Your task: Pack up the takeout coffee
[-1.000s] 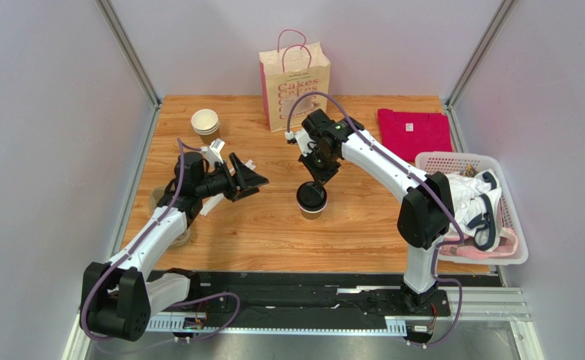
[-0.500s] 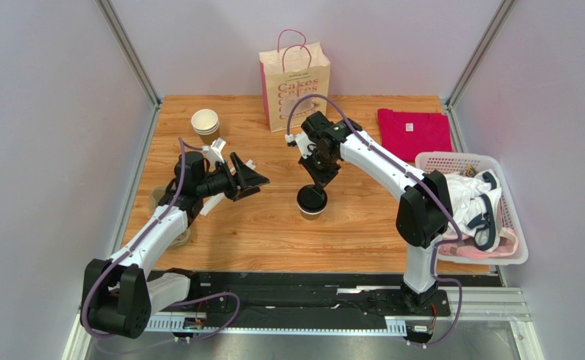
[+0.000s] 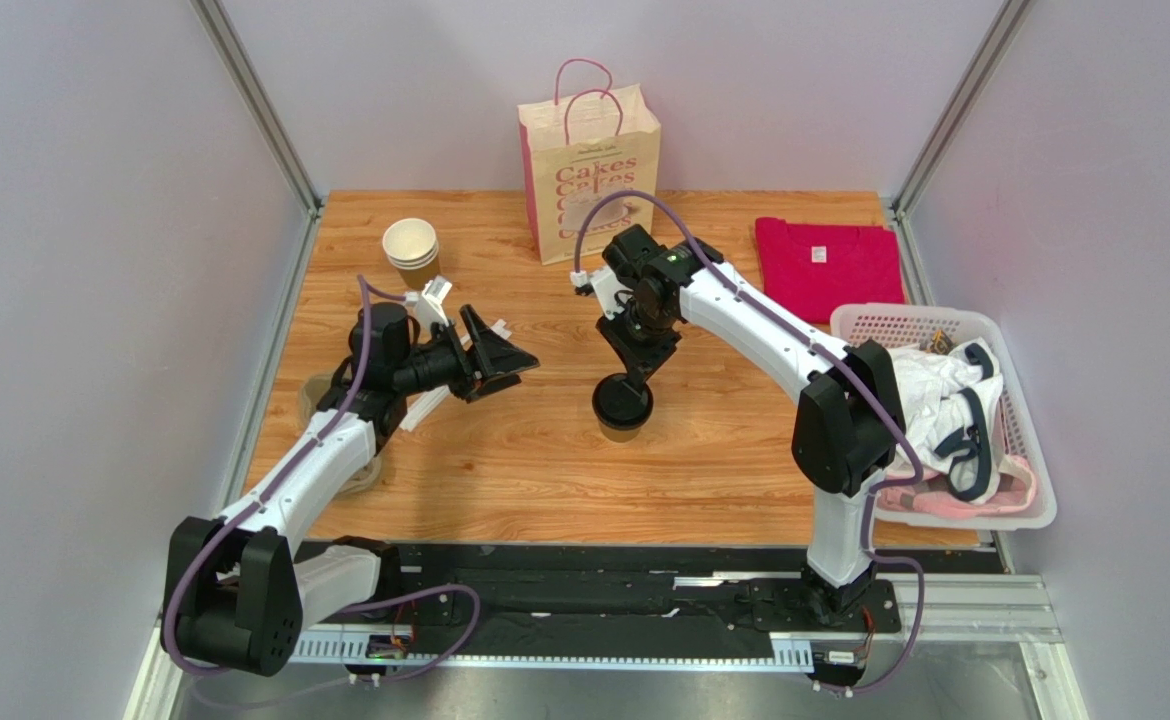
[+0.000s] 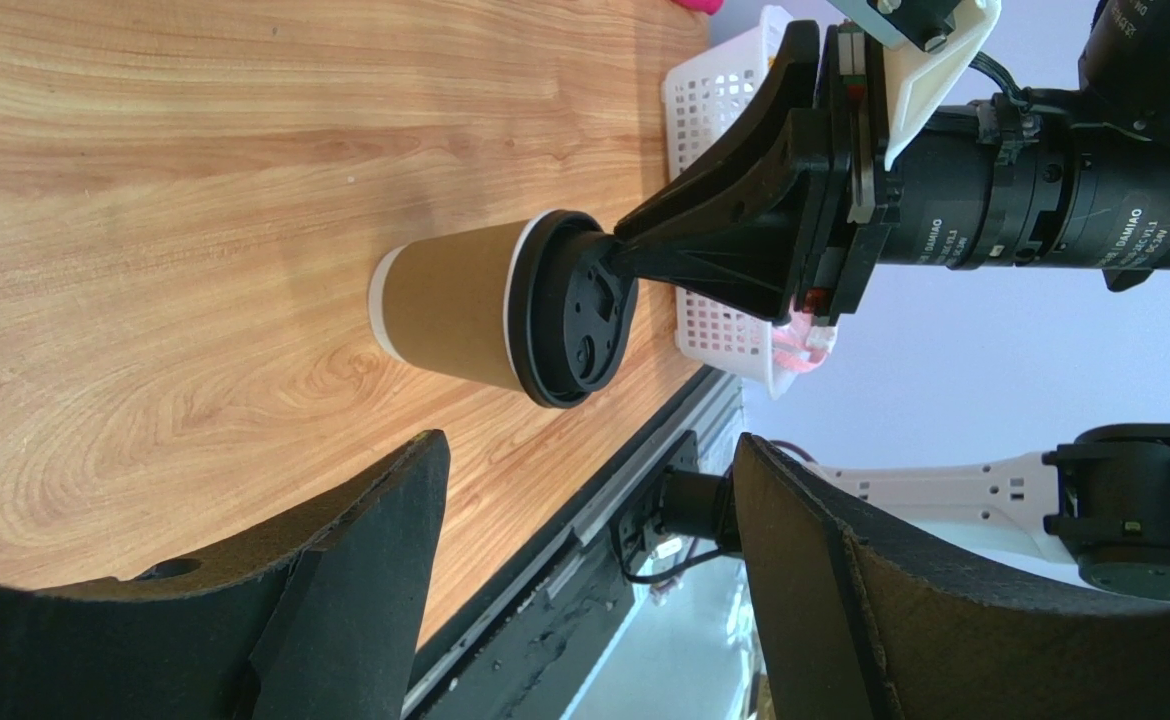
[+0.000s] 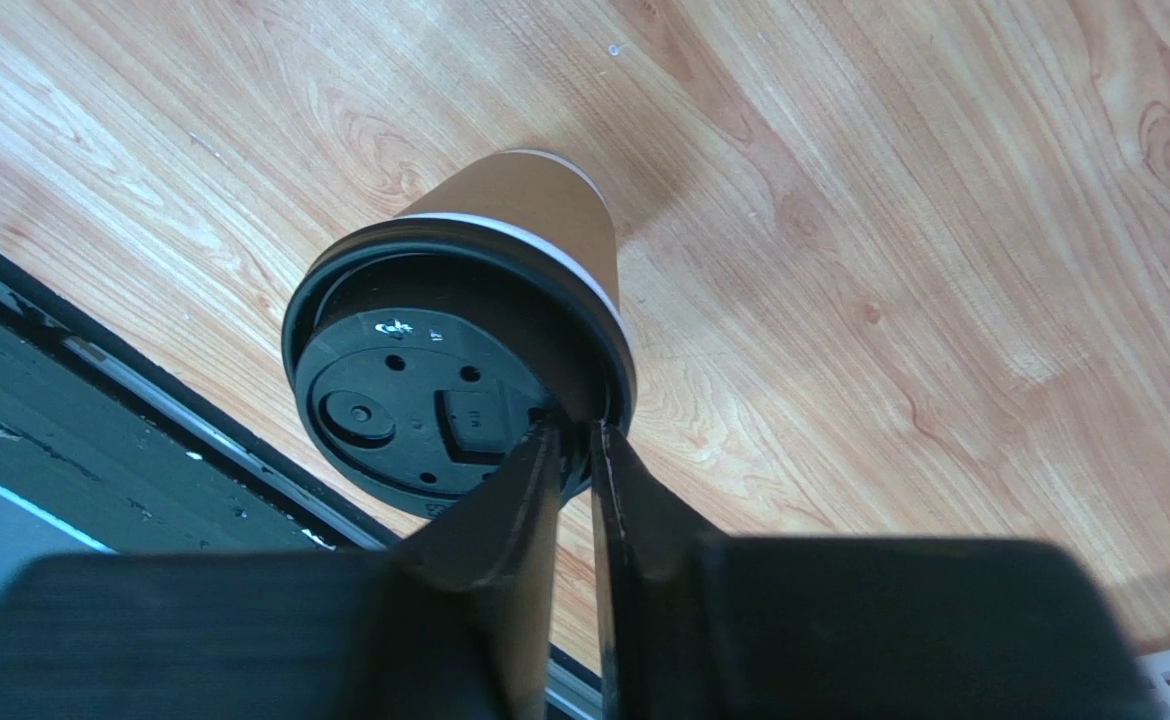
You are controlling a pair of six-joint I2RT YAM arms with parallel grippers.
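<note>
Takeout coffee [image 3: 623,408] stood upright on the tabletop [image 3: 516,465], directly under my right pincer [image 5: 569,438]. Fingers [image 5: 524,480] were only a narrow slit apart, with the tips on the edge of the black lid [image 5: 411,398]. I couldn't tell if they pinched the rim or just pressed on it. Lid looked seated all round.

My left pincer [image 3: 516,354] hung wide open and empty, off to the left, pointed at the coffee. Paper bag [image 3: 588,158] stood at the far edge, well apart.

Step in hand, as I judged it: finishing the lid, packing not yet begun. Next move called for clearing the lid, opening wider and dropping beside the paper wall. The hold had to be firm but not crushing. Then lift straight up and keep it level toward the bag.
</note>
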